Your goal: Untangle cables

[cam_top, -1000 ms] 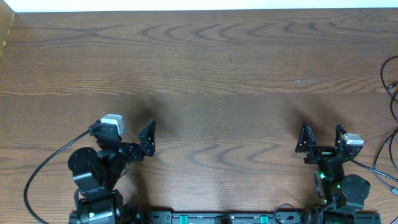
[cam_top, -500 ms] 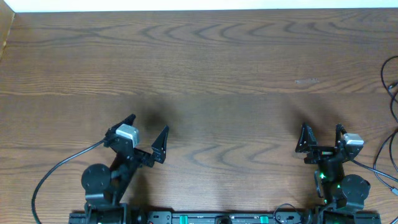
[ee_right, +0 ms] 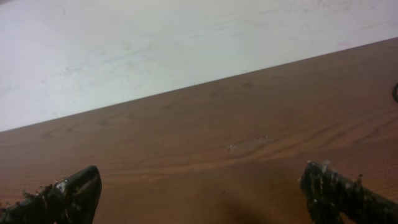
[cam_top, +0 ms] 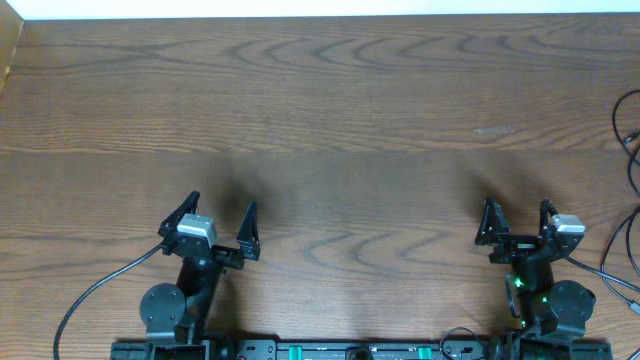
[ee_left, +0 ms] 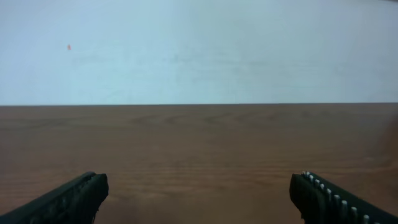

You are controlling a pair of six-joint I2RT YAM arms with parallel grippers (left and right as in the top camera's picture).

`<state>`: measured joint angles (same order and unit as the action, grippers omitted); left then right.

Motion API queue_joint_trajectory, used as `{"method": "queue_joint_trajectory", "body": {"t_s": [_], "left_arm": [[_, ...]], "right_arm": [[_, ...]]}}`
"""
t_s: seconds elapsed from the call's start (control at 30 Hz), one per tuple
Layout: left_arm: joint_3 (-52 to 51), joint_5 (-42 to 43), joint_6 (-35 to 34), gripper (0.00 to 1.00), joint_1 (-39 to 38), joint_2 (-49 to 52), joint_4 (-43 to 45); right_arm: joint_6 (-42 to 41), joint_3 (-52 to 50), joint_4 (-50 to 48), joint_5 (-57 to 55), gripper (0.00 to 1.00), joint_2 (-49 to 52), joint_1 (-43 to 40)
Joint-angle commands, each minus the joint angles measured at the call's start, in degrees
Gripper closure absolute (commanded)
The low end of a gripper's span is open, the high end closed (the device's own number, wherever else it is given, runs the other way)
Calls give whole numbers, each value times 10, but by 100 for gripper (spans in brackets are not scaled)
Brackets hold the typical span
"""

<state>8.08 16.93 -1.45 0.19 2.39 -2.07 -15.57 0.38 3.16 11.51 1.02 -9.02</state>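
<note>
A thin black cable (cam_top: 628, 140) runs in loops along the table's far right edge, partly cut off by the frame. A tip of it shows at the right edge of the right wrist view (ee_right: 395, 92). No white cable is in view. My left gripper (cam_top: 221, 204) is open and empty near the front left, its spread fingers over bare wood in the left wrist view (ee_left: 199, 186). My right gripper (cam_top: 517, 205) is open and empty near the front right, well left of the black cable. It also shows over bare wood in the right wrist view (ee_right: 200, 177).
The brown wooden table (cam_top: 330, 110) ends at a white wall (ee_left: 199, 50) at the back. A thick black lead (cam_top: 90, 292) curves from the left arm. A faint pale scuff (cam_top: 493, 130) marks the wood. A cardboard edge (cam_top: 8, 50) shows at the far left.
My left arm has turned a little so its open gripper now points about straight toward the back of the table instead of angled a little to the right. The right arm has not moved.
</note>
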Motion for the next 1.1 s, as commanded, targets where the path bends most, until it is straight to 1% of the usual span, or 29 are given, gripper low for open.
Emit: {"method": "queue_joint_trajectory", "body": {"t_s": [0.0,0.1,0.37,0.53,0.63,0.77,1.07], "left_arm": [[-26,-28,4,1,-3,-20,21],[-46,-46,4,1,-6,-23,43],[-75,-89,4,1,-9,-23,43],[-78,-96,4,1,-9,-23,2],[-78,-120,4,1,-9,-23,-16],[-78,-127,19,1,-9,-23,-17],[-78,-129,18,1,-9,-23,-17]], "right_arm": [[-7,-1,3,-7,1,-1,12],[-7,-1,3,-7,1,-1,12],[-7,-1,3,-7,1,-1,12],[-7,-1,3,-7,1,-1,12],[-7,-1,3,-7,1,-1,12],[-7,-1,3,-7,1,-1,12],[-7,-1,3,-7,1,-1,12]]}}
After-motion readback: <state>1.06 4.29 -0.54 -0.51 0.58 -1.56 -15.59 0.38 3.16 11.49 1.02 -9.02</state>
